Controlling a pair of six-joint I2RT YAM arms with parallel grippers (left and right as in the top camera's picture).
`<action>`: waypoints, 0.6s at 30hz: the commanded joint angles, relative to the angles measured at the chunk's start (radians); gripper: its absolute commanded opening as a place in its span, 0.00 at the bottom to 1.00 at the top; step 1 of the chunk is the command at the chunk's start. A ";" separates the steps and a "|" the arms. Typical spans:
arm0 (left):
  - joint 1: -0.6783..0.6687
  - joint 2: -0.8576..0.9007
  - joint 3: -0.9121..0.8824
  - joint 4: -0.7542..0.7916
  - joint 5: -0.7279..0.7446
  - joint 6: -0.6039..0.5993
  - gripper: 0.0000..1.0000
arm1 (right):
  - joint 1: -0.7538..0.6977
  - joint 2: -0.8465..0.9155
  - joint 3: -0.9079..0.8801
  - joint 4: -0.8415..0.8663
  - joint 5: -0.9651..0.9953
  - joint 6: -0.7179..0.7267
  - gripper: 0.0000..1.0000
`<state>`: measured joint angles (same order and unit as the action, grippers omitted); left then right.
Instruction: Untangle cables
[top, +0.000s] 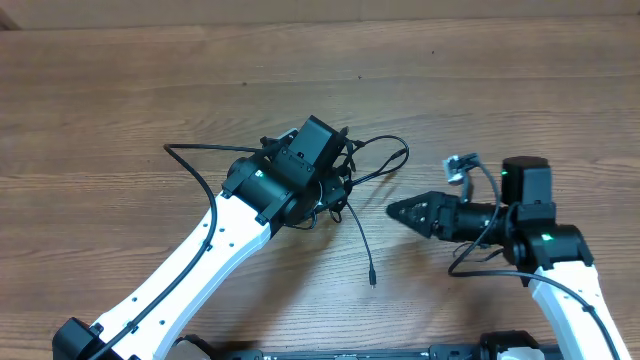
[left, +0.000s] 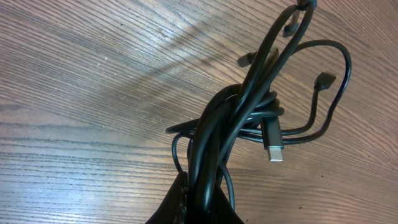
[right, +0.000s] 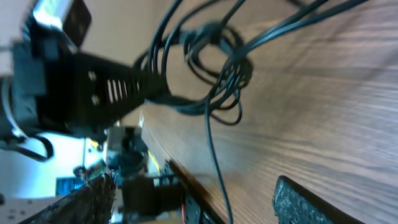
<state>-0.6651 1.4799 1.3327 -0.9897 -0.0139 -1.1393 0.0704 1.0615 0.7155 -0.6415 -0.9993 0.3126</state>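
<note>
Overhead: your left pincer (top: 333, 183) sits over the middle of the wooden worktop (top: 130, 80), clamped on the cables (top: 378, 160), a black bunch with loops spreading to the right. One loose cord trails from the bunch toward the near edge and ends in a small plug (top: 372, 283) hanging above the wood. Your right pincer (top: 402, 211) points at the bunch from the right, near it but apart.

Left wrist: the cables (left: 242, 118) run up from the closed left pincer (left: 196, 202) at the bottom edge, several strands wound round one another in a knot. A silver-tipped plug (left: 275, 151) hangs out of the knot, and the bunch's shadow falls across the worktop (left: 74, 93).

Right wrist: the right pincer (right: 199, 196) stands wide open and holds nothing, its dark fingers (right: 323, 199) at the two lower corners. Beyond them the cables (right: 217, 68) hang in tangled loops from the left arm's black head (right: 93, 87), one thin strand hanging in the air
</note>
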 joint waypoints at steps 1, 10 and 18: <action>0.004 0.000 0.006 0.008 -0.011 -0.021 0.04 | 0.063 0.002 0.017 0.001 0.089 -0.006 0.74; 0.004 0.000 0.006 0.008 -0.012 -0.021 0.04 | 0.182 0.002 0.017 0.003 0.219 -0.007 0.73; 0.004 0.000 0.006 0.024 0.000 -0.021 0.04 | 0.283 0.002 0.017 0.014 0.338 -0.007 0.73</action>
<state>-0.6651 1.4799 1.3327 -0.9798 -0.0124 -1.1469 0.3252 1.0615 0.7155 -0.6411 -0.7399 0.3138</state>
